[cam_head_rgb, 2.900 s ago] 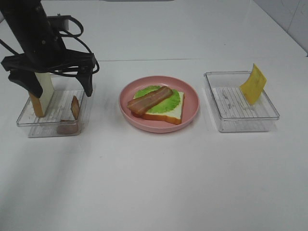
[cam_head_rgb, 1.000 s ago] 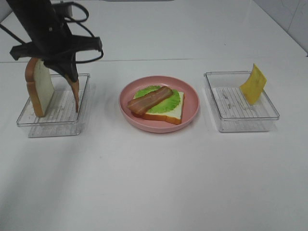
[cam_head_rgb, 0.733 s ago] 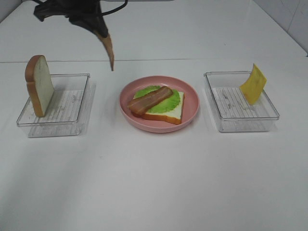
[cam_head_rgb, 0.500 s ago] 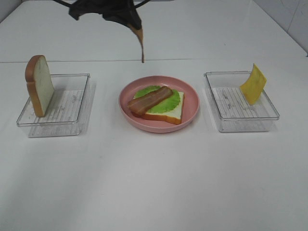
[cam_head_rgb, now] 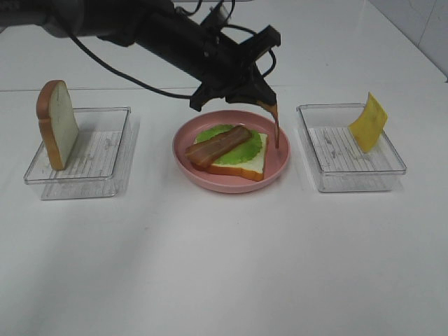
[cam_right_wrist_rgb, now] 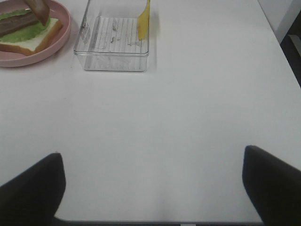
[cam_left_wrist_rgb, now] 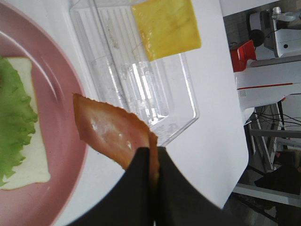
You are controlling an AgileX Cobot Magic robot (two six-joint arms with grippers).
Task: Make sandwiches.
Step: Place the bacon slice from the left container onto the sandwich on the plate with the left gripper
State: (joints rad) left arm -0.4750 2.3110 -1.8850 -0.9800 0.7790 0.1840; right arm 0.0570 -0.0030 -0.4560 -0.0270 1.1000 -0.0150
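Note:
On the pink plate (cam_head_rgb: 231, 186) lies a bread slice (cam_head_rgb: 256, 165) with green lettuce (cam_head_rgb: 241, 150) and one bacon strip (cam_head_rgb: 217, 145) on top. My left gripper (cam_head_rgb: 263, 104) reaches across over the plate's right side and is shut on a second bacon strip (cam_head_rgb: 276, 127), which hangs down above the rim. In the left wrist view the shut fingers (cam_left_wrist_rgb: 141, 162) pinch this strip (cam_left_wrist_rgb: 110, 132) above the plate edge (cam_left_wrist_rgb: 56, 127). Another bread slice (cam_head_rgb: 57, 124) stands upright in the left tray (cam_head_rgb: 98, 150). A yellow cheese square (cam_head_rgb: 368, 122) leans in the right tray (cam_head_rgb: 350, 168). My right gripper (cam_right_wrist_rgb: 150, 153) is open and empty over bare table.
The two clear trays flank the plate on the white table. In the right wrist view the right tray (cam_right_wrist_rgb: 113, 42) with the cheese (cam_right_wrist_rgb: 143, 16) and the plate (cam_right_wrist_rgb: 63, 33) lie far ahead. Off the table's right edge stands equipment (cam_left_wrist_rgb: 268, 70).
My left gripper closed on the bacon strip in the left tray, lifted it, and carried it right across the table to above the plate's right side. The upright bread stayed put.

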